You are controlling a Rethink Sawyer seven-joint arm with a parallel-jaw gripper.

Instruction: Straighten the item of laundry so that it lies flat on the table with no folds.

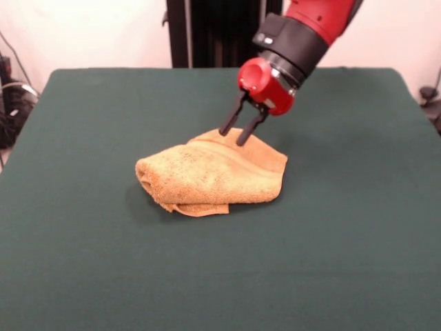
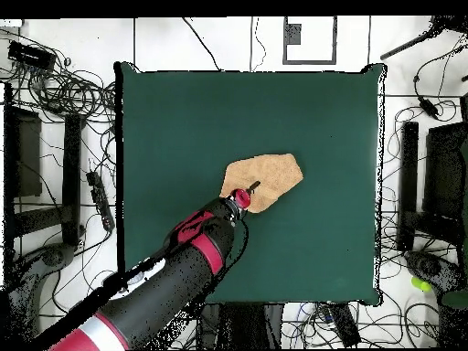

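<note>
— Front view first: what stands out from where you are?

— A tan-orange towel [image 1: 213, 178] lies bunched near the middle of the green table [image 1: 83, 262], folded over itself, with a rolled lip at its left end and a lower layer peeking out along the near edge. A darker woven band runs along its upper fold. The red and black arm [image 1: 313, 24] slants down from the upper right, and its gripper [image 1: 233, 138] hangs over the towel's far edge.

— And the fingers?

— Two dark fingers [image 1: 232, 116], spread with a clear gap between them. The tips hover above the cloth's middle, touching nothing by the look of it. Nothing is pinched.

— Now the overhead view?

— The towel [image 2: 267, 179] shows as an angular patch a little off the table's centre, well clear of every edge of the table [image 2: 164, 119]. The arm [image 2: 174, 274] reaches in from the bottom left, and the gripper [image 2: 250, 187] reaches over the towel's lower left border. Cables and dark stands crowd the floor on both sides of the table.
</note>
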